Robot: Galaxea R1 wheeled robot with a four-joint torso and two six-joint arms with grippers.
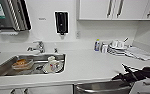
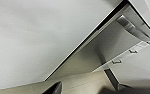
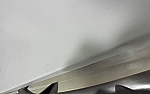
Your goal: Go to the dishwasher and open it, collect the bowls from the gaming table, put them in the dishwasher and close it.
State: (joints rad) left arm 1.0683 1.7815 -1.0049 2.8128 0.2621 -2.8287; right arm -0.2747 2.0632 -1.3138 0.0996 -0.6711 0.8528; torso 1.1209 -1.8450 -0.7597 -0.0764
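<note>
I'm facing the kitchen surface, white and broad. The dishwasher sits at about five o'clock in my head view, just under the surface's front edge, its steel top edge showing. My right tool hangs over that edge at four o'clock, right above the dishwasher; I cannot tell whether it is open or closed. My left tool's state I cannot tell either. The sink lies at eight o'clock with a mug and a clear container inside, the faucet behind it. Stacked dishes and a small bottle stand at three o'clock.
</note>
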